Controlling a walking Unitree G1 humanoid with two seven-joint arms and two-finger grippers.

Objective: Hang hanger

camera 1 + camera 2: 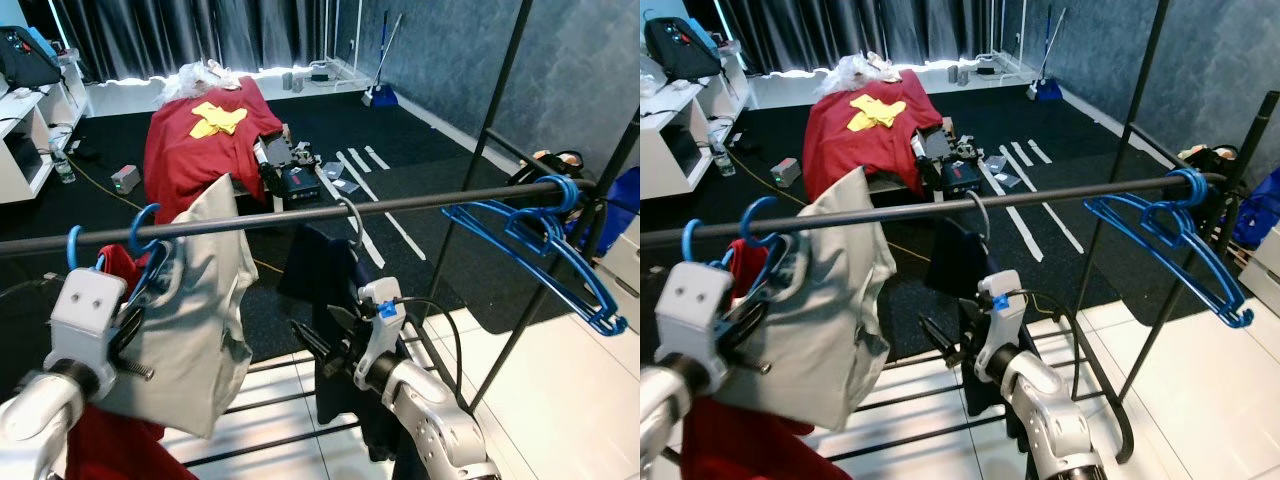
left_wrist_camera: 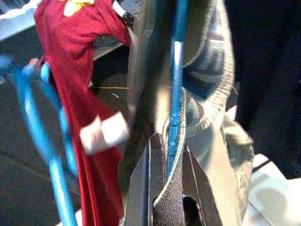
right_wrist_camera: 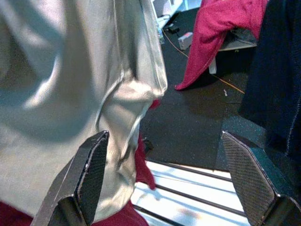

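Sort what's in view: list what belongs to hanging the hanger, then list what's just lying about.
Belongs to the job:
left gripper, shut on the blue hanger
grey garment on that hanger
rail
right gripper, open beside the garment

Just lying about:
empty blue hangers at the rail's far end
dark garment
red cloth over the table behind

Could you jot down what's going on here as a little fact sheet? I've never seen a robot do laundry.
Place: clothes rail in a room with dark carpet
Left pincer: shut on the blue hanger that carries a grey garment, held up at the rail
Hanger hook: at the rail, cannot tell if it rests on it
Right pincer: open, holding nothing, next to the grey garment
Already on the rail: dark garment, spare blue hangers
Behind: red cloth draped over furniture
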